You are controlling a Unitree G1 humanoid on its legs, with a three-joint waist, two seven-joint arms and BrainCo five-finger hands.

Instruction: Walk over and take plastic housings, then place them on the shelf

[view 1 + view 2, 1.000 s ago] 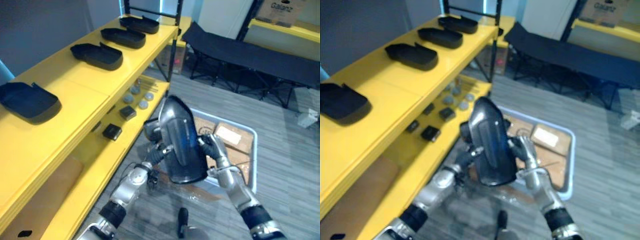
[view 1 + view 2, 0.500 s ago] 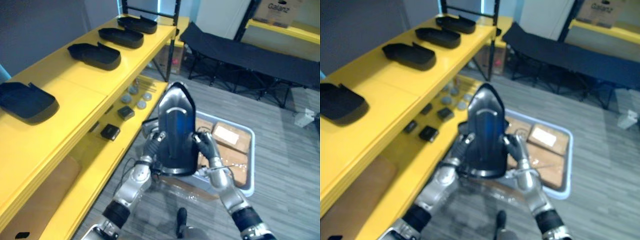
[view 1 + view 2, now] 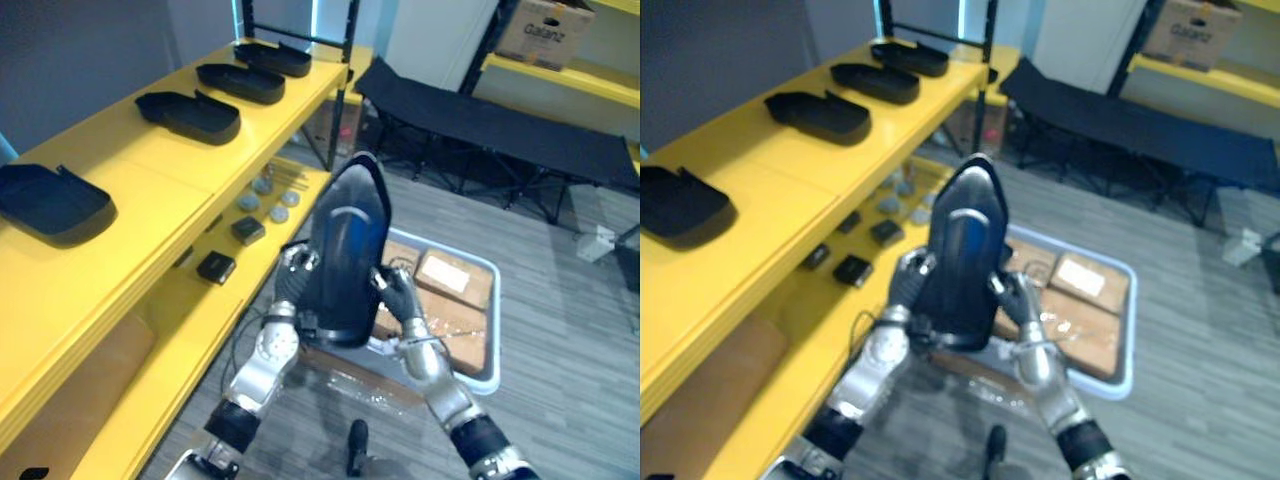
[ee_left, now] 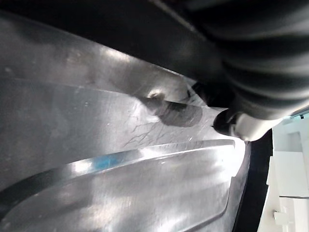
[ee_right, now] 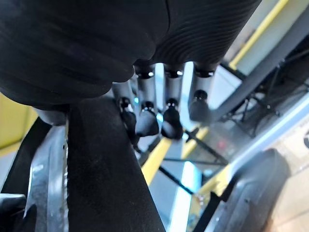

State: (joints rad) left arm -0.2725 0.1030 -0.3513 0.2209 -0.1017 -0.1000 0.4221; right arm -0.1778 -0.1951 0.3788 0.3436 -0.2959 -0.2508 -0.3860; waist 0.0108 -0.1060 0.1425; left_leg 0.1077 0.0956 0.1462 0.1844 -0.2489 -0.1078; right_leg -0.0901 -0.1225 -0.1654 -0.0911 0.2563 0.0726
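While you hold the plastic housing (image 3: 345, 255) upright between both hands, above the grey tray (image 3: 487, 372) on the floor and beside the yellow shelf (image 3: 150, 160), treat it as a light, stiff, glossy shell that could slip. Your right hand (image 3: 398, 300) presses one long edge with near-straight fingers. Your left hand (image 3: 288, 282) sits on the opposite edge, and its grip cannot be told. Squeeze evenly at mid-length on both edges; stood on end, it would probably tip.
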